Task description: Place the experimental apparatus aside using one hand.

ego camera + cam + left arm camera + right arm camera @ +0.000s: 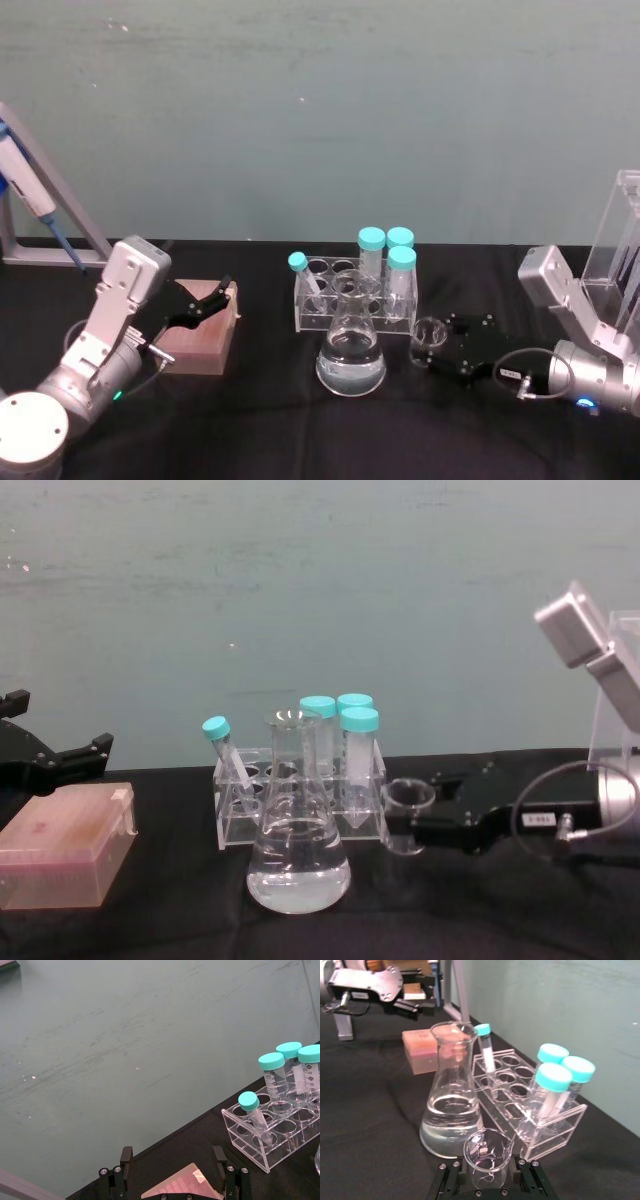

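Observation:
The small clear beaker [428, 335] is held above the black table just right of the conical flask [351, 358], which holds clear liquid. My right gripper [436, 346] is low over the table with its black fingers [449, 1174] close on either side of the beaker [487, 1157], closed on it. From the chest the beaker [407, 816] is held above the cloth at the gripper's [418, 826] tip. The tall acrylic stand [622, 245] rises at the far right. My left gripper [212, 300] hovers open over a pink box [205, 335].
A clear rack [312, 300] with teal-capped tubes [401, 262] stands right behind the flask and beaker. A pipette on a grey stand [40, 205] is at the far left. A green wall closes the back edge.

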`<state>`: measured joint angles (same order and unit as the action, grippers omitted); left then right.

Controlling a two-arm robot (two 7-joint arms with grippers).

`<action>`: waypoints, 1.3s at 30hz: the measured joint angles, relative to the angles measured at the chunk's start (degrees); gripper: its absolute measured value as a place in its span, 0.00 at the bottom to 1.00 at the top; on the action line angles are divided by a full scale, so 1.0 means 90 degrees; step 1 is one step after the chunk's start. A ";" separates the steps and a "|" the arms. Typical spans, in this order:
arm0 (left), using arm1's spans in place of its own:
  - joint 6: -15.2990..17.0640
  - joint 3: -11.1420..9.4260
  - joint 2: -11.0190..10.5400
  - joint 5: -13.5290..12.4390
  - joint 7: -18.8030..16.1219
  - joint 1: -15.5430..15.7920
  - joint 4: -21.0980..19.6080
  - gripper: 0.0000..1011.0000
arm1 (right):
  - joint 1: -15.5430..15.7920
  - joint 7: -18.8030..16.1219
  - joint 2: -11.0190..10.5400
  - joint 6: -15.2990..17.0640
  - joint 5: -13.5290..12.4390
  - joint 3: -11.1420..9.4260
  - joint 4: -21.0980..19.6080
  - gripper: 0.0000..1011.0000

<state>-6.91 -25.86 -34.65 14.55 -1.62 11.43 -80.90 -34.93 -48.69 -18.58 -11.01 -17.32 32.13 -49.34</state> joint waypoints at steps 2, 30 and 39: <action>0.0000 0.0000 0.0000 0.0000 0.0000 0.0000 0.0000 0.99 | 0.0092 0.0137 -0.0071 0.0093 -0.0012 -0.0026 -0.0216 0.46; 0.0000 0.0000 0.0000 0.0000 0.0000 0.0000 0.0000 0.99 | 0.1205 0.2697 -0.0317 0.1057 0.0335 -0.0873 -0.1977 0.46; 0.0000 0.0000 0.0000 0.0000 0.0000 0.0000 0.0000 0.99 | 0.1130 0.3190 -0.0110 0.1176 0.0525 -0.1168 -0.1771 0.46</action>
<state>-6.91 -25.86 -34.65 14.55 -1.62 11.43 -80.90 -24.76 -19.98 -19.57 -0.42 -12.60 21.62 -65.28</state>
